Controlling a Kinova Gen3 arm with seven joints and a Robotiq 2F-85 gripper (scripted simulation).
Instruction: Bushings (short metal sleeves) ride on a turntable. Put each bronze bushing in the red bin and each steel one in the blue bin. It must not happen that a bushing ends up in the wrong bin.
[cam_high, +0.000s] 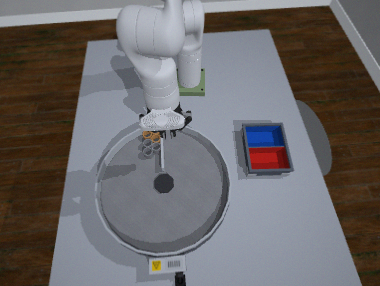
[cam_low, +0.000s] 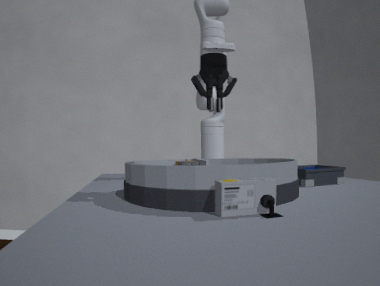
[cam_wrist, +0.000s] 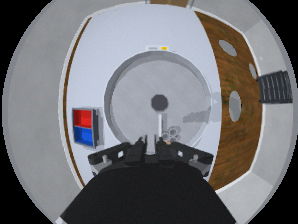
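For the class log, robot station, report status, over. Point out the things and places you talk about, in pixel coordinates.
Gripper (cam_high: 168, 134) (cam_low: 215, 108) (cam_wrist: 150, 139) above turntable's (cam_high: 229, 185) (cam_low: 210, 175) (cam_wrist: 106, 100) rim, partly closed, nothing held. Bronze bushings (cam_high: 156, 140) and steel bushings (cam_high: 147, 151) (cam_wrist: 172, 136) clustered beside divider (cam_high: 162, 157) (cam_wrist: 160, 125). Divider may hinder right-side approach.

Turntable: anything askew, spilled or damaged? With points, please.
Nothing stands out: the orange-brown and grey ring-shaped bushings (cam_high: 148, 151) sit bunched inside the round grey turntable's (cam_high: 137, 215) (cam_low: 165, 175) (cam_wrist: 132, 90) rim, left of its pale divider bar (cam_high: 162, 157) in the top view.
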